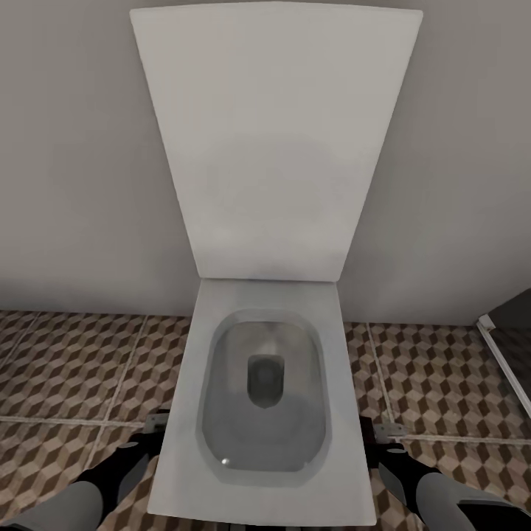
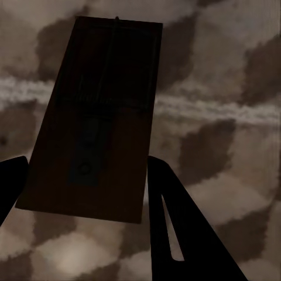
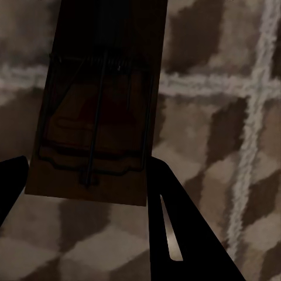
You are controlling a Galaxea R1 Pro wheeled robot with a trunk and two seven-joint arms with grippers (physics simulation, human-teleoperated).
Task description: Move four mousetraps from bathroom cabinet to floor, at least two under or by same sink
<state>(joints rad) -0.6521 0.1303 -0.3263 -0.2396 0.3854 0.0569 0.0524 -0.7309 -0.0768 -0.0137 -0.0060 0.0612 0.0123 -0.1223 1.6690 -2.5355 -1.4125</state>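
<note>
Cube-patterned bathroom floor [image 1: 66, 369] spread either side of an open white toilet [image 1: 265, 398], which hid the ends of both grippers in the head view. Each wrist view showed more: the left gripper [image 2: 82, 193] grasped a mousetrap [image 2: 96, 117], and the right gripper [image 3: 82, 187] grasped another mousetrap [image 3: 96, 105]. Both boards ran lengthwise away from the fingers above the tiles, dim and hard to read.

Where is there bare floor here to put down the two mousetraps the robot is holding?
Bare tiled floor lies open left of the toilet, up to the wall. Right of the toilet, floor runs to a white-edged frame. The middle is crowded by the toilet. Left gripper and right gripper each hold a mousetrap.
</note>
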